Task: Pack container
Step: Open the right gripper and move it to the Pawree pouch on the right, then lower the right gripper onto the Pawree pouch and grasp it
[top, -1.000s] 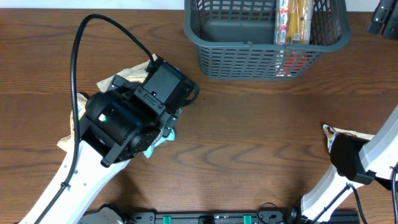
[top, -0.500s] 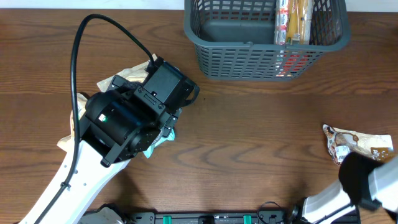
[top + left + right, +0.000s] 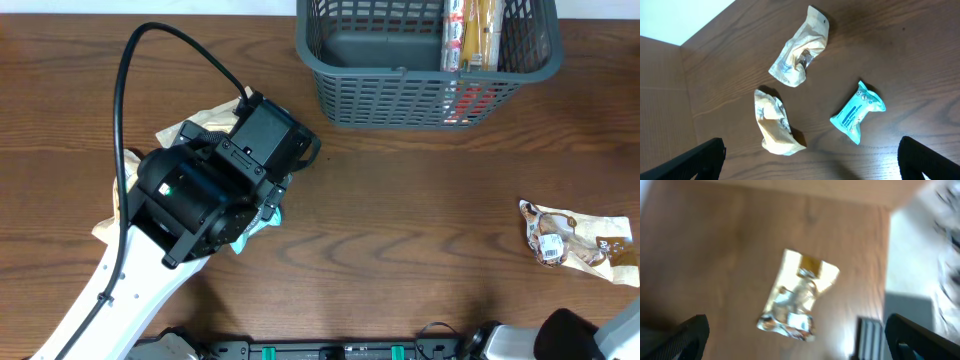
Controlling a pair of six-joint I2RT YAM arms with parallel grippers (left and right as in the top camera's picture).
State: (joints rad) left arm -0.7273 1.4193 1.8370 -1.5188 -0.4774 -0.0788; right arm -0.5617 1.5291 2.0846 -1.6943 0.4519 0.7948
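left hand (image 3: 812, 161) open above teal packet (image 3: 858, 112) on table (image 3: 900, 45)

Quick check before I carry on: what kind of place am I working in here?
Probably a robot packing test bench: a wood-grain table, a slotted grey basket holding some packaged snacks, and loose snack packets lying on the table.

Teal packet (image 3: 858, 112), cream wrappers (image 3: 799, 50), wooden table (image 3: 420, 230)
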